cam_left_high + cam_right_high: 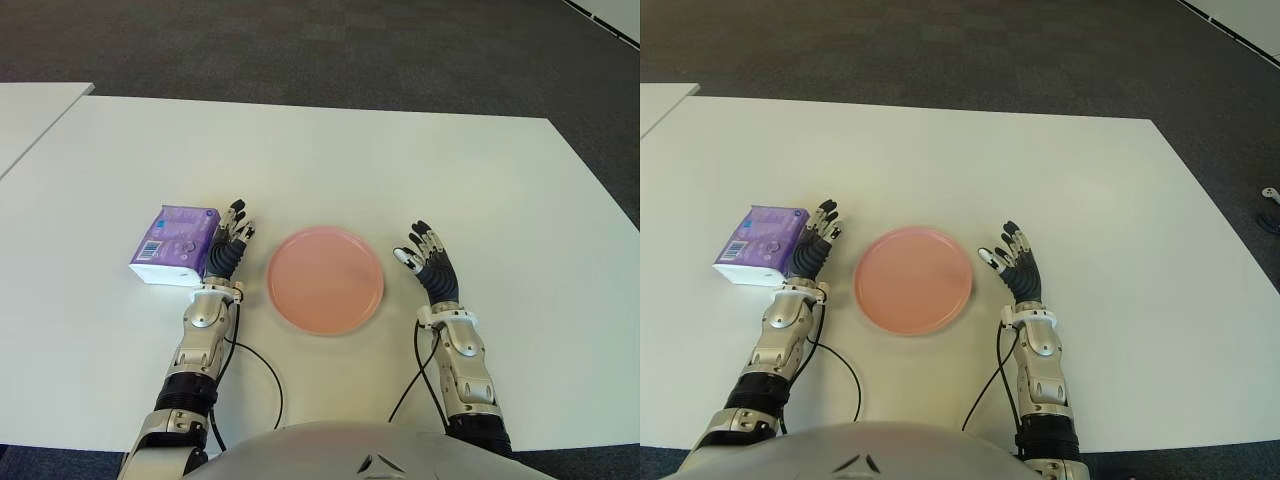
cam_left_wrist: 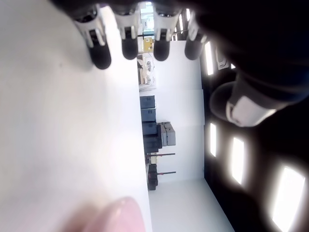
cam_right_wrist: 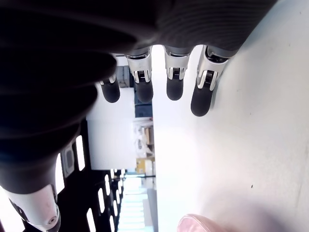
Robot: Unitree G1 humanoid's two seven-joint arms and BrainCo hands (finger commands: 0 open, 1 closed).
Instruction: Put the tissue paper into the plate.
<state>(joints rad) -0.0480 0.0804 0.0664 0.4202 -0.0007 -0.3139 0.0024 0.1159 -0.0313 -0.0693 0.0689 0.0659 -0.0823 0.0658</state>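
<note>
A purple and white tissue pack [image 1: 176,245] lies on the white table [image 1: 330,160], left of a round pink plate [image 1: 325,279]. My left hand [image 1: 228,246] shows between the pack and the plate, close against the pack's right side, fingers straight and holding nothing. On the other side of the plate my right hand [image 1: 427,255] shows with fingers spread and nothing in it. In the left wrist view the fingers [image 2: 102,53] stretch out over the tabletop, and the plate's rim [image 2: 116,215] shows at one edge. The right wrist view shows extended fingers [image 3: 201,99] too.
Black cables [image 1: 262,372] run from both wrists back over the table toward my body. A second white table [image 1: 30,110] stands at the far left. Dark carpet [image 1: 320,45] lies beyond the table's far edge.
</note>
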